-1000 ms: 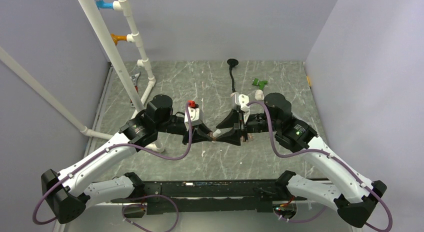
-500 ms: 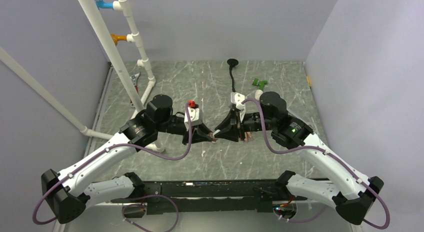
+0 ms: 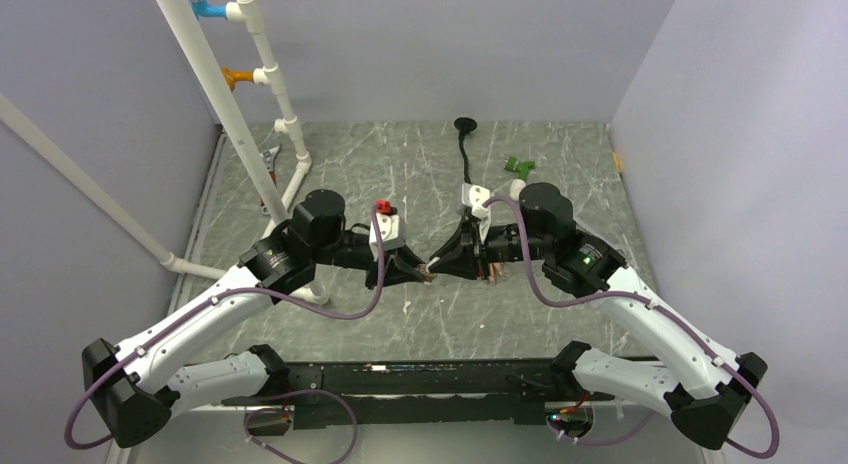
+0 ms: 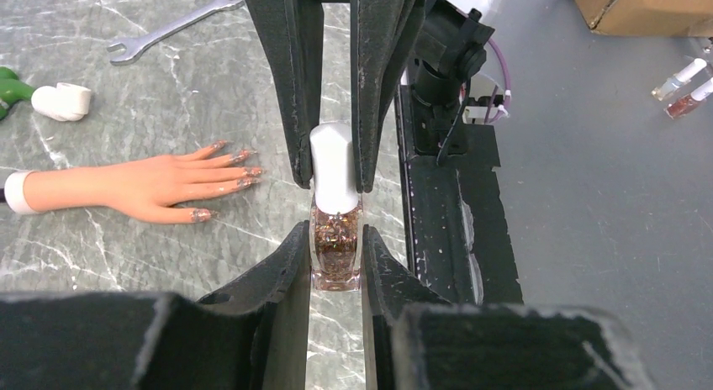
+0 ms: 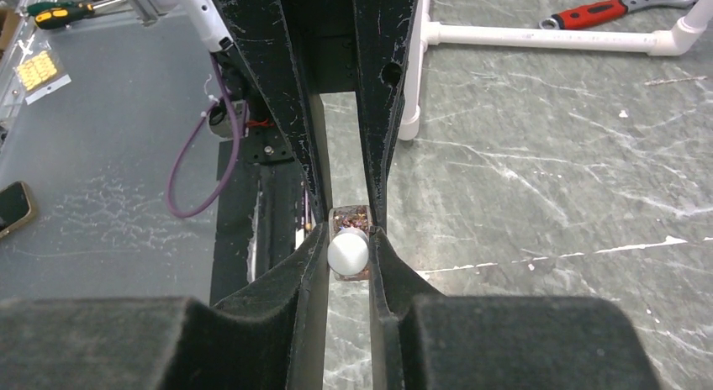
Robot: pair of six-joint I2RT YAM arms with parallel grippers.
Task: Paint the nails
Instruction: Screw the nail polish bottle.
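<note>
A small glass bottle (image 4: 336,249) of brown glitter polish is held above the table, with my left gripper (image 4: 335,243) shut on its body. Its white cap (image 4: 334,167) points at my right gripper (image 5: 347,239), which is shut on the cap (image 5: 348,251). In the top view the left gripper (image 3: 418,272) and the right gripper (image 3: 440,261) meet tip to tip at the table's middle. The peach mannequin hand (image 4: 126,188) lies flat to the right of the bottle. Its nails (image 4: 244,167) show glitter. From above, my right gripper hides most of the hand.
A silver wrench (image 4: 172,24), a white pipe fitting (image 4: 59,100) and a green fitting (image 3: 518,166) lie beyond the hand. A white pipe frame (image 3: 250,114) stands at the back left, a red-handled wrench (image 5: 601,12) beside it. A black rail (image 4: 437,205) marks the table's near edge.
My right gripper has moved left toward the left gripper and closed on the white cap. The left gripper and the bottle have stayed in place.
</note>
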